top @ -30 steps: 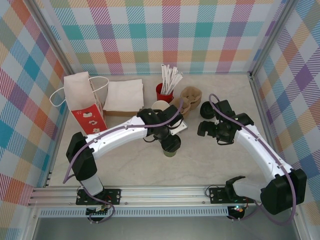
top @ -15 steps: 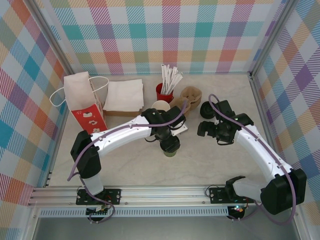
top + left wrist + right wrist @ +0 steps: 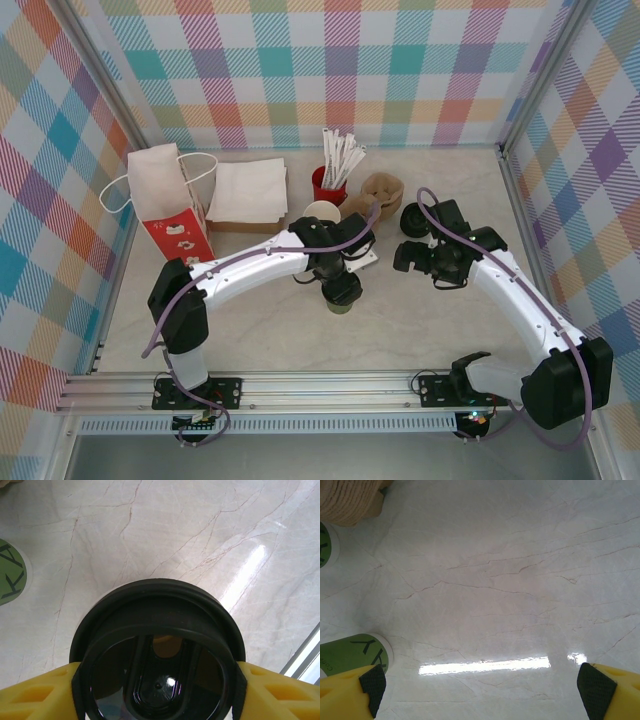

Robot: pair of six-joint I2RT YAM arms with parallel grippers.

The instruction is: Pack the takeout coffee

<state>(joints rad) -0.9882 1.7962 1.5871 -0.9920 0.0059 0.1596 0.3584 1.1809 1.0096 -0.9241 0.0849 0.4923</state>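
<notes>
Top view: left pincer point(image 3: 340, 283) is clamped on the lidded cup point(image 3: 342, 305), upright at the centre of the tabletop point(image 3: 400, 320). An open cup point(image 3: 322, 211) is seen at 12 o'clock of it, just beside the arm. Bag point(image 3: 165, 205), napkins point(image 3: 247, 190), red cup point(image 3: 328, 186) and carrier point(image 3: 382, 190) are lined up along the far side. Right pincer point(image 3: 408, 238) is held at 2 o'clock of the lidded cup, jaws wide apart.

Left wrist: black lid point(image 3: 157, 645) is gripped between yellow fingers point(image 3: 35, 695) at 6 o'clock. A green cup point(image 3: 9, 572) is cut off at 9 o'clock.

Right wrist: fingers point(image 3: 350, 692) are spread to both lower corners, bare tabletop between. A near cup point(image 3: 352, 652) is seen at 8 o'clock, just beside one finger. An edge cup point(image 3: 325, 545) sits at 10 o'clock, the carrier point(image 3: 345, 500) at 11.
</notes>
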